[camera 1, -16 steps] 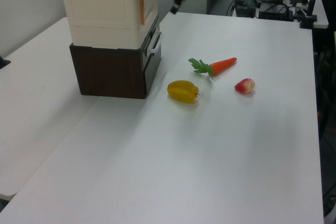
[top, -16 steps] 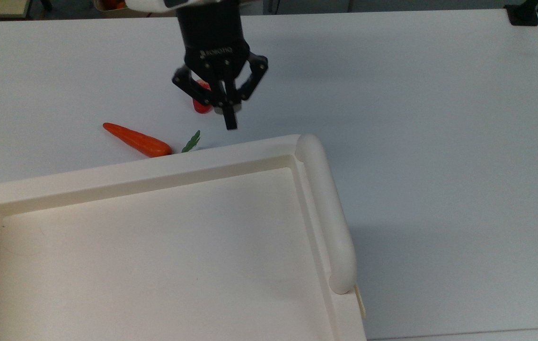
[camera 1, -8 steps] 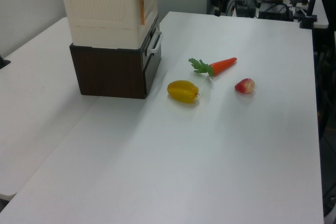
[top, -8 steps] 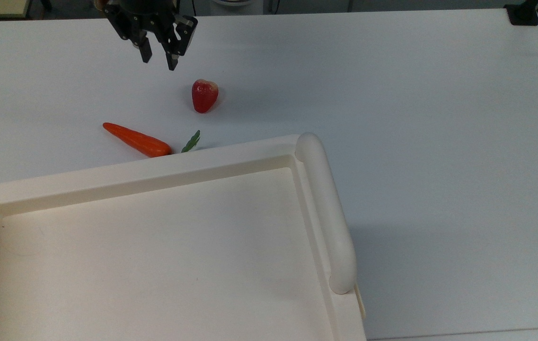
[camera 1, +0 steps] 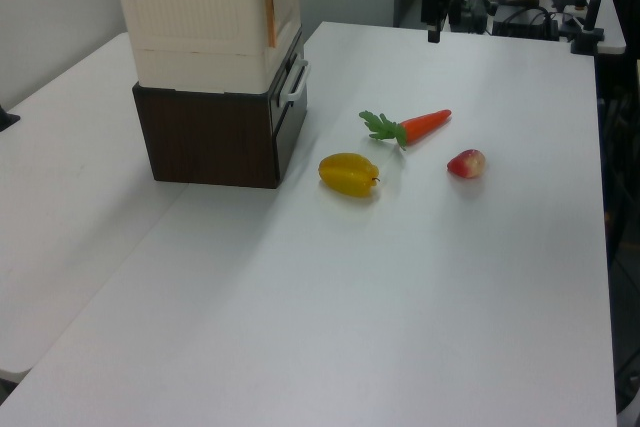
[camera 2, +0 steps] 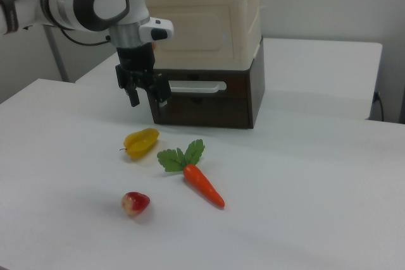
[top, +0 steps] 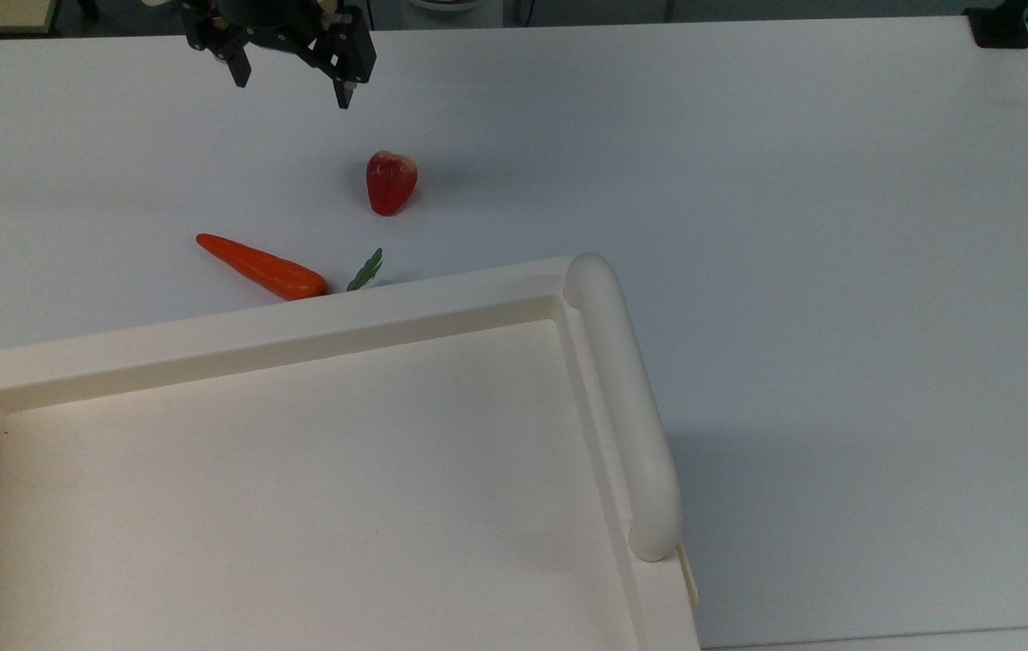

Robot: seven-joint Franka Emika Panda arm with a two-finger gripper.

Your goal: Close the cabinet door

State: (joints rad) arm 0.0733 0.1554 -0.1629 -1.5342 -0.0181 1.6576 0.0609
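Counter (camera 1: 420, 277): white, carries everything.
Cabinet (camera 2: 209, 49): cream upper box on a dark brown base; its recessed top (top: 297, 488) holds nothing.
Cabinet door (camera 2: 193, 28): dark brown panel with a white handle on the base's front, seen in the right view.
My tool (top: 292, 86): fingers spread, holding nothing, hanging well apart from the door.
Carrot (camera 2: 201, 181): lies near the cabinet front.
Yellow fruit (camera 2: 142, 141): beside the carrot leaves.
Red fruit (top: 390, 182): nearest my tool.

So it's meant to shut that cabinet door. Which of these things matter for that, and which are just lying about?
For the job:
- cabinet door, on the dark brown base's front
- gripper, jaws open, holding nothing

Just lying about on the table:
- carrot
- yellow fruit
- red fruit
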